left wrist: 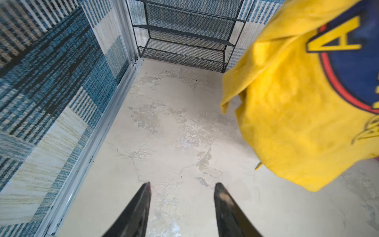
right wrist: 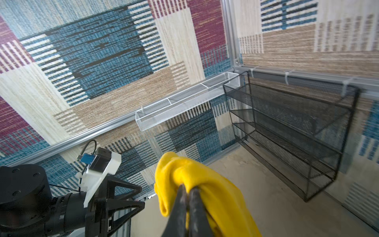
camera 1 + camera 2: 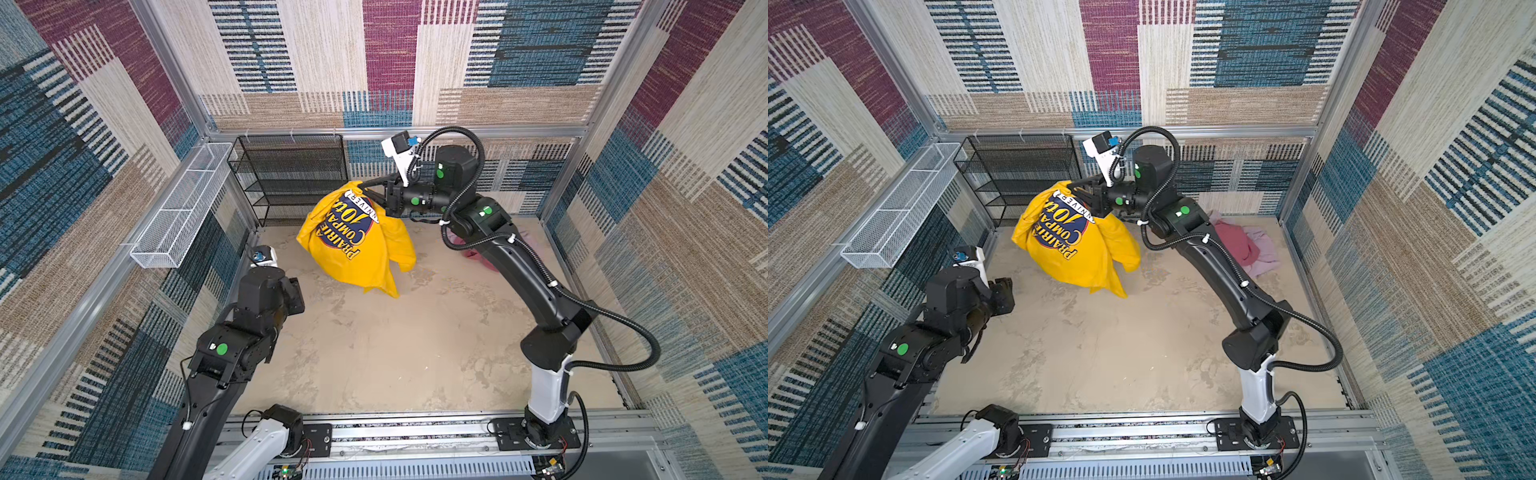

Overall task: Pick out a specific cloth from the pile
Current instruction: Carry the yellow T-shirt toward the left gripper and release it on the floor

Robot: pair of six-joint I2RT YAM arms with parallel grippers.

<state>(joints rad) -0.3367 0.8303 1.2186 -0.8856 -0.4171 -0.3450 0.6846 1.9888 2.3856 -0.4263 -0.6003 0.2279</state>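
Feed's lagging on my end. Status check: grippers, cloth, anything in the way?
Right gripper shut on yellow shirt, lifted and hanging. Left gripper open, empty. Pink cloths lie apart on the floor. Black mesh rack behind shirt.

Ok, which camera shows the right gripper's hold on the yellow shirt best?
The right wrist view: up close, the right gripper is shut on a bunched fold of the yellow shirt. Both top views show the shirt hanging from it. The left wrist view shows only hanging fabric, no grip.
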